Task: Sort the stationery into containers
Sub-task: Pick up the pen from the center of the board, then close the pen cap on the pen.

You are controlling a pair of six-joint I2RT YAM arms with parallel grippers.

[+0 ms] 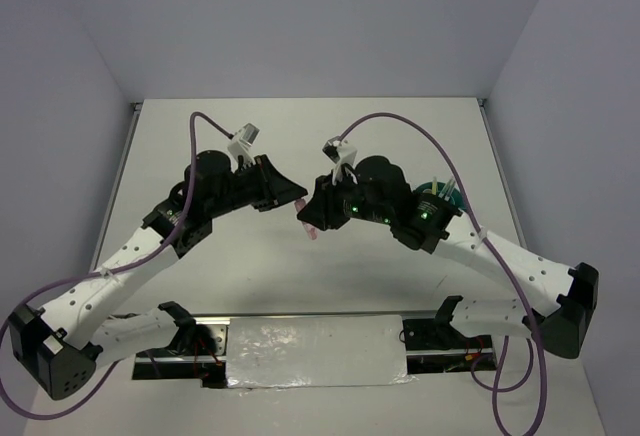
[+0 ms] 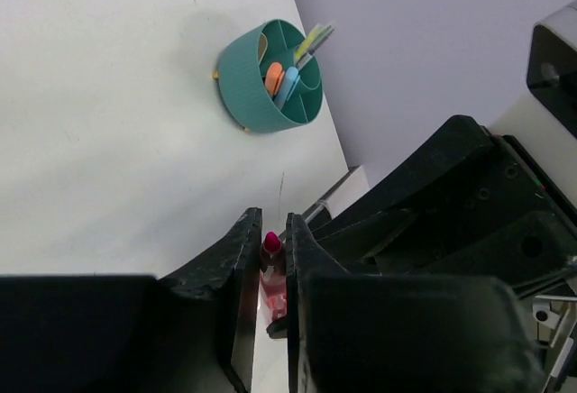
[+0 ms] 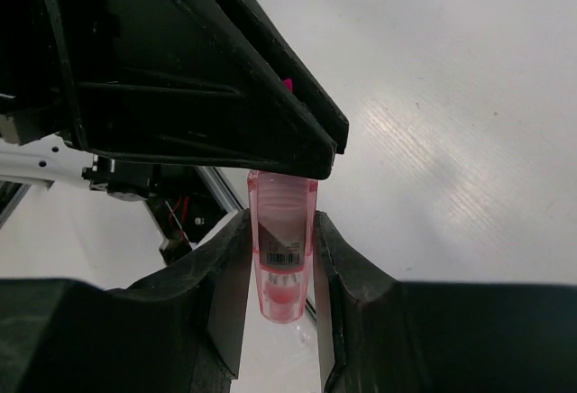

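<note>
Handover: right gripper [image 3: 281, 231] clamped on the pink highlighter [image 3: 281, 267], left gripper [image 2: 270, 231] pinching its tip, so right must release next.

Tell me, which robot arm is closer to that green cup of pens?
Right. The right arm lies right beside the teal cup, partly covering it from above. The left arm sits across the table, only reaching the middle.
</note>
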